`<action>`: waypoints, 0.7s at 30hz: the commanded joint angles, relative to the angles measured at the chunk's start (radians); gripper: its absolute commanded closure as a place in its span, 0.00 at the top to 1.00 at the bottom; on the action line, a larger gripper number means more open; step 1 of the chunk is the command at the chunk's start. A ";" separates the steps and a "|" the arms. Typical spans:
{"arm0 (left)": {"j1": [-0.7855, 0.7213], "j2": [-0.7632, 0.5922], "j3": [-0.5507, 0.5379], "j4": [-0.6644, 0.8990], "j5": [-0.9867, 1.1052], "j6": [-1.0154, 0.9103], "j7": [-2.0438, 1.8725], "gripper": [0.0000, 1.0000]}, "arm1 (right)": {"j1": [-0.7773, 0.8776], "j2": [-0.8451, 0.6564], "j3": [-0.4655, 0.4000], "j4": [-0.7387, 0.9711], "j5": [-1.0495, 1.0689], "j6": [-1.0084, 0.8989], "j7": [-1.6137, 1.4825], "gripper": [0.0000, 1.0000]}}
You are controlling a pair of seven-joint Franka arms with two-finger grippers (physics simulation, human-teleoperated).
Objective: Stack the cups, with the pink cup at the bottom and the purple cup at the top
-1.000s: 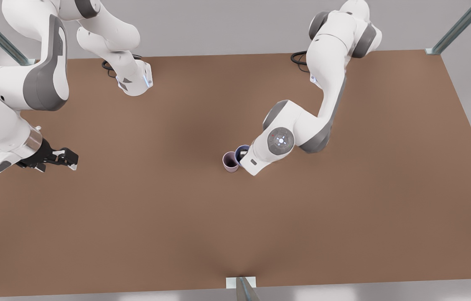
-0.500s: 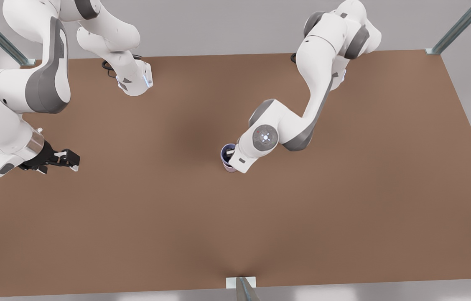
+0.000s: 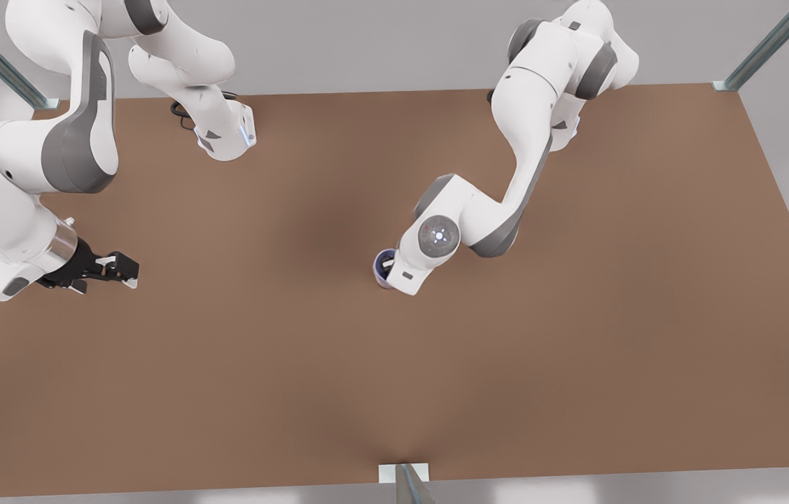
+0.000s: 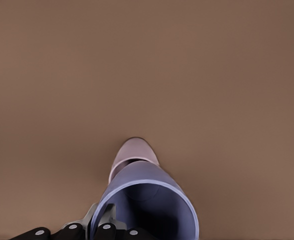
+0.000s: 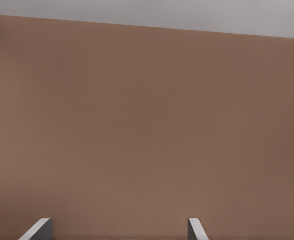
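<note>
My left gripper (image 3: 389, 265) is shut on the rim of the purple cup (image 3: 383, 261), near the table's middle in the front view. In the left wrist view one finger (image 4: 107, 220) is inside the purple cup (image 4: 144, 205) and one is outside. The cup's lower end sits in the mouth of the pink cup (image 4: 132, 152), which stands on the table. From the front, the pink cup (image 3: 381, 284) shows as a sliver under the purple one. My right gripper (image 3: 125, 269) waits open at the front view's left, its fingertips (image 5: 39, 228) wide apart above bare table.
The brown table (image 3: 394, 378) lies bare around the cups. Both arm bases (image 3: 226, 136) stand at its far edge. A metal post (image 3: 408, 483) stands at the near edge, and frame struts (image 3: 765, 45) rise at the far corners.
My left gripper carried the purple cup toward the front view's left, over the pink cup, and lowered it into it. The right gripper drifted slightly toward the front view's right.
</note>
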 commanded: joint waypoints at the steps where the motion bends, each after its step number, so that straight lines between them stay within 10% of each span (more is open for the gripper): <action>1: -0.001 -0.002 0.000 -0.003 -0.004 0.011 -0.055 0.21 | 0.000 -0.001 0.000 0.001 0.002 0.000 -0.006 1.00; 21: -0.014 0.023 0.000 -0.030 -0.002 0.056 -0.057 0.21 | 0.000 0.008 0.000 0.001 -0.001 0.000 -0.014 1.00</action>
